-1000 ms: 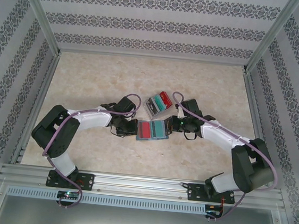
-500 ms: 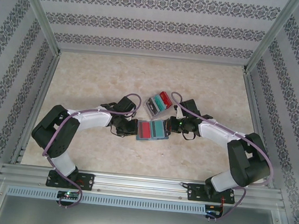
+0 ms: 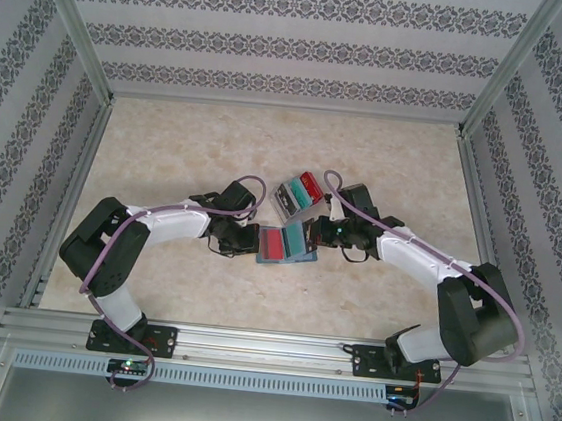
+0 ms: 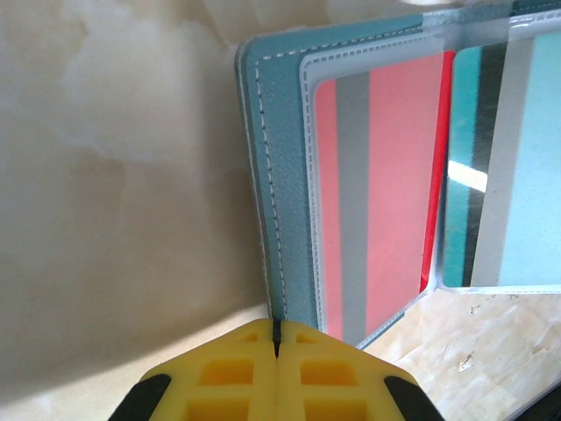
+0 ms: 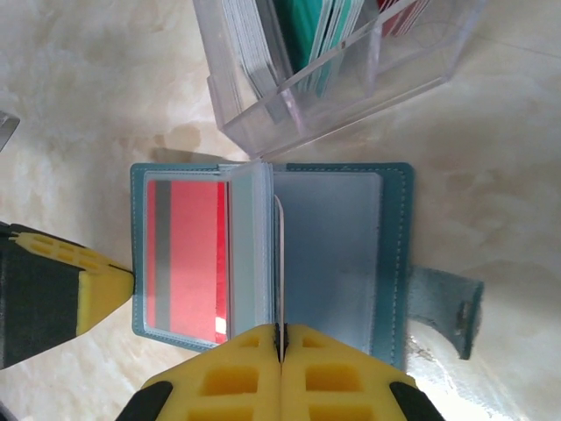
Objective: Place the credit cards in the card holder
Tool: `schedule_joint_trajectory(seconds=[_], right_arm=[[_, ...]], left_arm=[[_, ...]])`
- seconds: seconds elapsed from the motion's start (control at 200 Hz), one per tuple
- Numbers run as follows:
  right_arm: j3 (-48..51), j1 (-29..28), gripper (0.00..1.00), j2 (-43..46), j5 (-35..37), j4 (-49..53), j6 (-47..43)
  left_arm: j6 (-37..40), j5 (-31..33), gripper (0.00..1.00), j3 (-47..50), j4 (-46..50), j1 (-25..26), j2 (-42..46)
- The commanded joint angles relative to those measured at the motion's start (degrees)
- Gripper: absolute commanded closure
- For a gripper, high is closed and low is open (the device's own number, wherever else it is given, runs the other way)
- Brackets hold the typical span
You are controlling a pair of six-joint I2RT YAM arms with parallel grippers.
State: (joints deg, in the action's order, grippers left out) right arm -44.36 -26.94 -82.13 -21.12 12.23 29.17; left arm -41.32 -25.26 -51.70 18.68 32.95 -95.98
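The teal-blue card holder [image 3: 281, 262] lies open on the table between my two arms. A red card [image 4: 394, 175] sits in a clear pocket on its left face [image 5: 188, 254]. My left gripper [image 4: 276, 326] is shut on the outer edge of the holder's left cover [image 4: 272, 175]. A teal-green card [image 4: 526, 175] stands tilted up at the fold inside a clear pocket. Seen edge-on, another card [image 5: 280, 246] is a thin line, and my right gripper [image 5: 280, 331] is shut on its near edge. The holder's right face [image 5: 333, 254] is bare.
A small clear plastic box [image 3: 298, 194] with more cards on edge stands just behind the holder, close to my right wrist [image 5: 351, 61]. The holder's strap tab [image 5: 447, 307] sticks out to the right. Aluminium posts and patterned walls enclose the marble-look table.
The teal-green card now looks narrower from above; my right gripper has shifted slightly left toward the fold. The left gripper and the holder have not moved.
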Motion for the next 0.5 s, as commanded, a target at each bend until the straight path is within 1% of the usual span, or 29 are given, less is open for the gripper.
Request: schedule_joint_trajectory(seconds=[0.0, 0.025, 0.1, 0.18, 0.235, 0.285, 0.37, 0.445, 0.495], right_arm=[[-1.7, -0.8, 1.00, 1.0, -0.4, 0.9, 0.8], [-1.9, -0.8, 1.00, 0.9, -0.7, 1.1, 0.5], [-2.2, -1.2, 1.00, 1.7, -4.6, -0.7, -0.5], [-3.9, -1.5, 1.00, 1.6, -0.8, 2.6, 0.8], [-4.2, -1.5, 1.00, 0.8, -1.1, 2.5, -0.3], [-4.0, -1.4, 1.00, 0.0, -0.6, 2.4, 0.5], [-4.0, -1.7, 1.00, -1.5, -3.7, 0.9, 1.1], [-4.4, -2.5, 1.00, -1.8, -1.4, 1.8, 1.2], [-4.5, -2.4, 1.00, -1.8, -1.7, 1.5, 1.0]], left_arm=[[1.8, -0.5, 1.00, -1.4, -0.5, 0.5, 0.1], [1.8, -0.3, 1.00, -1.4, -0.6, 0.5, 0.3], [1.9, -0.2, 1.00, -1.4, -0.6, 0.5, 0.5], [2.0, 0.0, 1.00, -1.4, -0.6, 0.5, 0.7], [2.2, -0.1, 1.00, -1.5, -0.7, 0.5, 0.6], [2.2, -0.1, 1.00, -1.6, -0.7, 0.5, 0.4], [2.1, -0.4, 1.00, -1.7, -0.8, 0.5, 0.0], [2.1, -0.4, 1.00, -1.8, -0.8, 0.5, 0.0], [2.2, -0.5, 1.00, -1.8, -0.8, 0.5, 0.1]])
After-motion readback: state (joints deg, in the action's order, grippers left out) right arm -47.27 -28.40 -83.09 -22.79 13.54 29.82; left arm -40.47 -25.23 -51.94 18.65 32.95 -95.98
